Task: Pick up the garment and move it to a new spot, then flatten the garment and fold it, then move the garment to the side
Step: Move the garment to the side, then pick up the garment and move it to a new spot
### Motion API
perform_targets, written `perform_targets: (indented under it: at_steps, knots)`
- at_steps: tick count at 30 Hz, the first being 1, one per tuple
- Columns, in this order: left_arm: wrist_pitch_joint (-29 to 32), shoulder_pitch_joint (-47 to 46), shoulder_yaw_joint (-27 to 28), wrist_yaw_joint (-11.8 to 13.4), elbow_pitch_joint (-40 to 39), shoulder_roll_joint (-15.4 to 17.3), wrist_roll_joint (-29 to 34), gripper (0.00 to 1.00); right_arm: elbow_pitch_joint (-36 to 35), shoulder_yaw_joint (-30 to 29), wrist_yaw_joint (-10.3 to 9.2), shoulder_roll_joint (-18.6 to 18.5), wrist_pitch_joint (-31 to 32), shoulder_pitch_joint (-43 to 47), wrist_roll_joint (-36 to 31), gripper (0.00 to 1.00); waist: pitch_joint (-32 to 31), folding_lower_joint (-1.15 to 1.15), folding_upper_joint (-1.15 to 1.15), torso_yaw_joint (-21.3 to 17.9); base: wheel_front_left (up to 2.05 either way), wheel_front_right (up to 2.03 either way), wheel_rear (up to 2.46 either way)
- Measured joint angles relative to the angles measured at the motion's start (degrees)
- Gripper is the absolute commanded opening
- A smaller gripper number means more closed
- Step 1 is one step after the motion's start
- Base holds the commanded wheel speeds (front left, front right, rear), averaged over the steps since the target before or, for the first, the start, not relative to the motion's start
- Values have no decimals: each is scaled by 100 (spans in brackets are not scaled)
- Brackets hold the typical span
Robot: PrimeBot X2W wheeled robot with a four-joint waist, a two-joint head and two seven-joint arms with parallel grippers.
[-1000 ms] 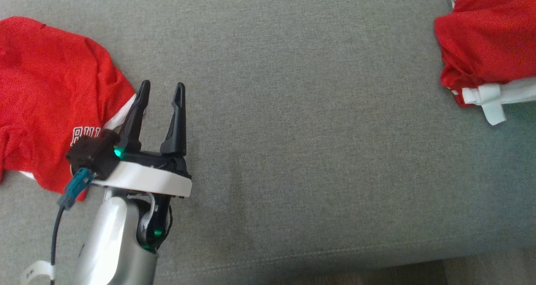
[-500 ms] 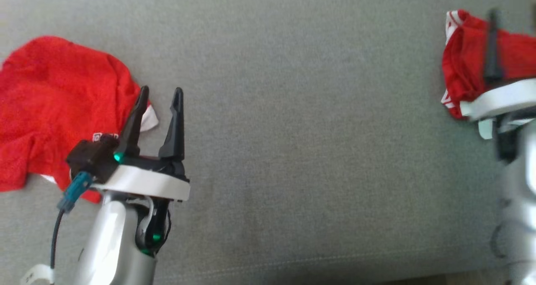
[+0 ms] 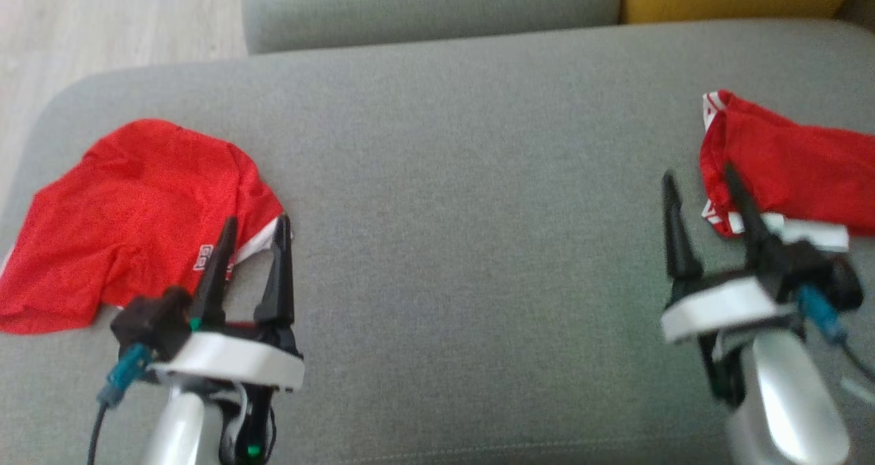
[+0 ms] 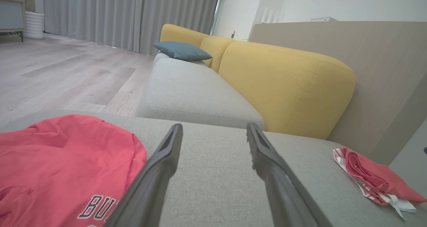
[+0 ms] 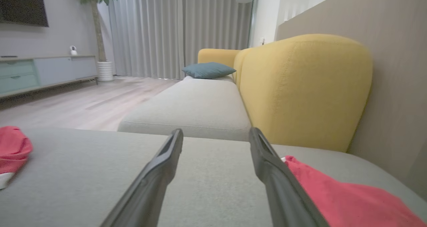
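Head view, from our left: a red lettered garment [image 3: 137, 212] lies spread on the grey sofa cushion [image 3: 465, 212], with our left end effector [image 3: 256, 220] at its near right edge, fingers apart and empty. At the right, our right end effector [image 3: 698, 173], likewise spread and empty, sits just beside a bunched red garment [image 3: 786, 164].

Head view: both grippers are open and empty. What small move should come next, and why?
Probably ease the left gripper forward-left onto the edge of the crumpled red shirt: it lies unfolded beside the open fingers, while the other red garment already sits bundled by the right gripper.
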Motion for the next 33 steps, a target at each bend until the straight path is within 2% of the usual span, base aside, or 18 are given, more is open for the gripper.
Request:
perform_targets:
  at_steps: [5,9,33]
  knots:
    - [0,378,-43,57,-30,2,-35,100,-338,78,0,69,0,684,513,100,-227,0,0,10,0,0,0]
    - [0,587,-75,101,-38,3,-35,100,-498,-29,0,69,0,871,737,100,-288,0,0,-19,0,0,0]
    - [0,602,-77,151,-105,9,-34,100,-514,-54,0,70,0,907,956,100,-247,0,0,-46,0,0,0]
